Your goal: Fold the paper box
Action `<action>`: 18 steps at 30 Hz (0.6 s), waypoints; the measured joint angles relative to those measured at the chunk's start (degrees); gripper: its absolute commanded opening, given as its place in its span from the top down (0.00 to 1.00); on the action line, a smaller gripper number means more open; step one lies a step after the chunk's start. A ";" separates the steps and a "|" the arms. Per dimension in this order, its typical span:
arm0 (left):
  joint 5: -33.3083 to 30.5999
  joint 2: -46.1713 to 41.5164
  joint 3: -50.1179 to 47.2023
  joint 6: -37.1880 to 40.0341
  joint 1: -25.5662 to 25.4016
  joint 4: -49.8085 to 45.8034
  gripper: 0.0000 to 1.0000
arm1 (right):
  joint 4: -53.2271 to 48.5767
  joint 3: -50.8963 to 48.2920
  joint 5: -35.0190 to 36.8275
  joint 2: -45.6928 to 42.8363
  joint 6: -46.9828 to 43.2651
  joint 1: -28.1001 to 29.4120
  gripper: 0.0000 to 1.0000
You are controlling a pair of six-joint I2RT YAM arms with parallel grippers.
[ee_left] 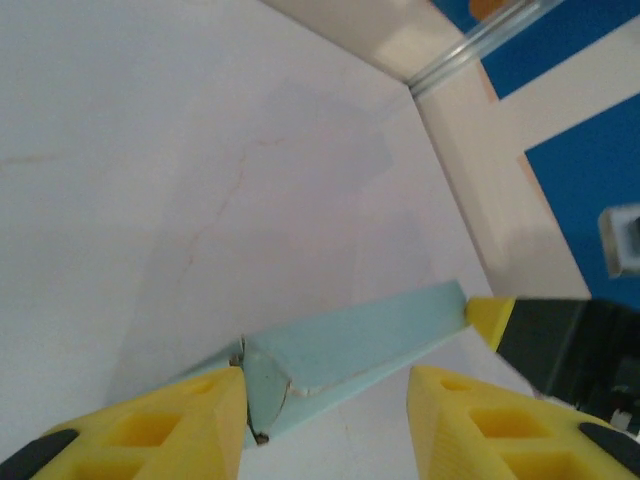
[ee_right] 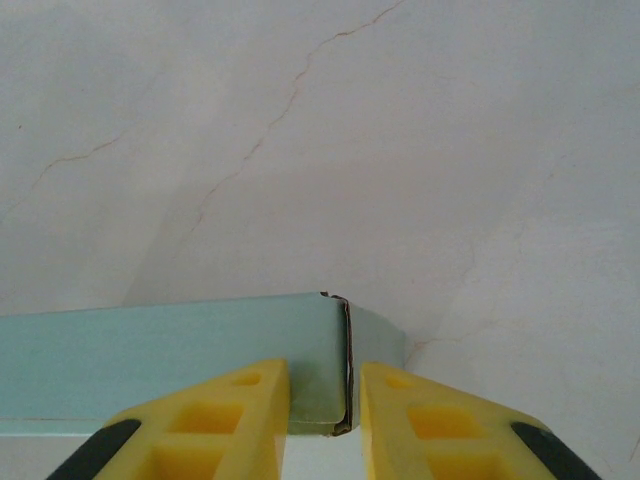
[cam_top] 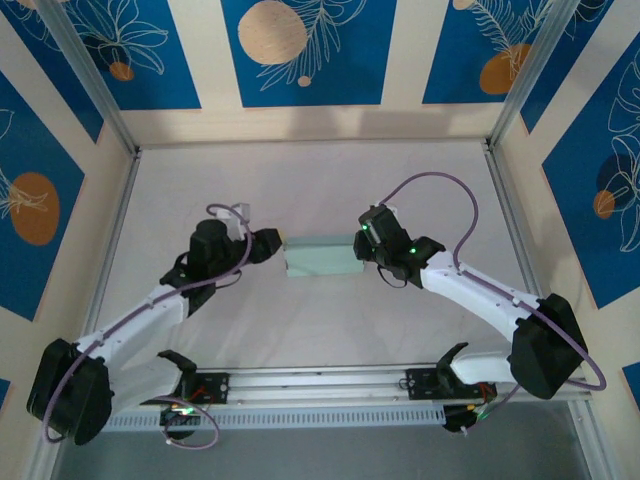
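Card we judge light and crushable: the paper box (cam_top: 322,258) is best held by its ends, right end effector (ee_right: 325,400) pinching one, left end effector (ee_left: 325,410) spread at the other.

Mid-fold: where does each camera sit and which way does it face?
Top external: above and behind the arm bases, facing down on the table; left tool and right tool show.
Left wrist: on the left arm, facing along the paper box; its own fingers.
Right wrist: on the right arm, facing the box's end; its fingers flank it.
Shared: all show the box.
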 measured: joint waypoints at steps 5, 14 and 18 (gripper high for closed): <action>2.91 1.36 3.52 -0.33 1.62 -4.00 0.55 | -0.13 0.00 0.00 0.00 -0.02 0.00 0.73; 9.77 10.14 14.64 -0.83 2.89 -19.39 0.63 | -0.39 0.09 0.00 0.00 -0.04 0.02 0.73; 11.98 12.44 16.41 -1.31 3.43 -22.03 0.65 | -0.52 0.13 0.00 0.00 -0.07 0.02 0.73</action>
